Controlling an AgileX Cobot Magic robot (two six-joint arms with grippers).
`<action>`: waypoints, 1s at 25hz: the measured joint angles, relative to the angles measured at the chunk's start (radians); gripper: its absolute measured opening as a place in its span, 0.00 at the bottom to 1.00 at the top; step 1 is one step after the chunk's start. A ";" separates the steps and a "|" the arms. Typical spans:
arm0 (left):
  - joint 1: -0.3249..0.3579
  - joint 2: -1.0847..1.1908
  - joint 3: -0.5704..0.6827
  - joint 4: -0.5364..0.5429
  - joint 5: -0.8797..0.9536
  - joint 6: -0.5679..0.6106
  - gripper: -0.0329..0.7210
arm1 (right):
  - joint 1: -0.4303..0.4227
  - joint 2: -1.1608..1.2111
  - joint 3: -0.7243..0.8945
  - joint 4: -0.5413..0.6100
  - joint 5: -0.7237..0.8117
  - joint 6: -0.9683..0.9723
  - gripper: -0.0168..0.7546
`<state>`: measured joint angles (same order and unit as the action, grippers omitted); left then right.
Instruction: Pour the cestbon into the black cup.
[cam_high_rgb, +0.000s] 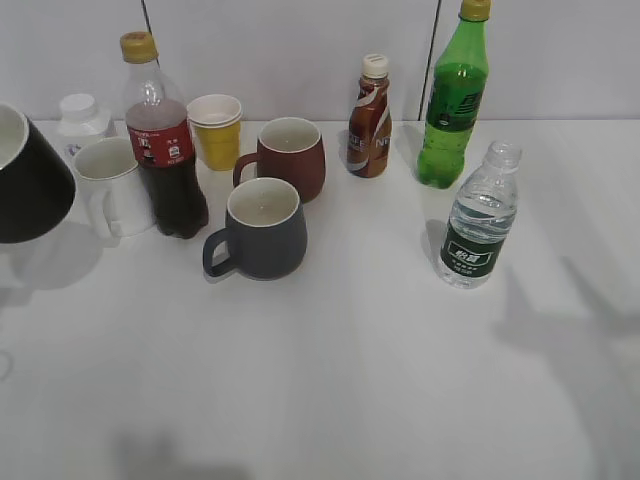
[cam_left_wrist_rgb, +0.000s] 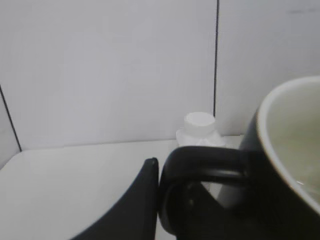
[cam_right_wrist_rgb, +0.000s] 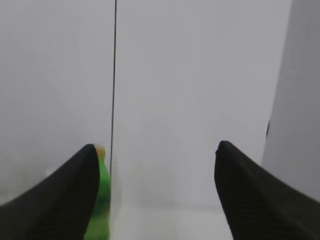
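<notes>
The cestbon (cam_high_rgb: 480, 215), a small clear ribbed bottle with a dark green label and no cap, stands upright at the right of the table. The black cup (cam_high_rgb: 30, 185) is at the far left edge, tilted, with its shadow on the table below it. In the left wrist view the cup (cam_left_wrist_rgb: 280, 165) fills the right side. My left gripper (cam_left_wrist_rgb: 165, 172) is shut on its loop handle; only one finger shows. My right gripper (cam_right_wrist_rgb: 157, 150) is open and empty, facing the back wall. Neither gripper shows in the exterior view.
A cola bottle (cam_high_rgb: 165, 150), white mug (cam_high_rgb: 112, 185), grey-blue mug (cam_high_rgb: 262, 228), brown mug (cam_high_rgb: 290, 158), yellow cup (cam_high_rgb: 216, 130) and small white bottle (cam_high_rgb: 80, 120) stand at the back left. A brown drink bottle (cam_high_rgb: 370, 118) and a tall green soda bottle (cam_high_rgb: 452, 100) stand behind the cestbon.
</notes>
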<state>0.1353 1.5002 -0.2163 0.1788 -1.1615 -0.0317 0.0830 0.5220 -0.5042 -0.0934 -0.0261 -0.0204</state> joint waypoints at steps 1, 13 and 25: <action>0.000 -0.007 0.000 0.010 -0.001 0.000 0.11 | 0.002 0.063 0.002 -0.023 -0.025 -0.001 0.74; 0.000 -0.037 0.000 0.049 -0.003 0.000 0.11 | 0.215 0.675 0.281 -0.056 -0.464 0.238 0.74; 0.000 -0.037 0.000 0.135 -0.003 0.000 0.11 | 0.277 1.277 0.343 0.040 -1.162 0.140 0.82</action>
<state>0.1353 1.4634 -0.2163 0.3138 -1.1645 -0.0317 0.3600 1.7986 -0.1612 -0.0535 -1.1882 0.1199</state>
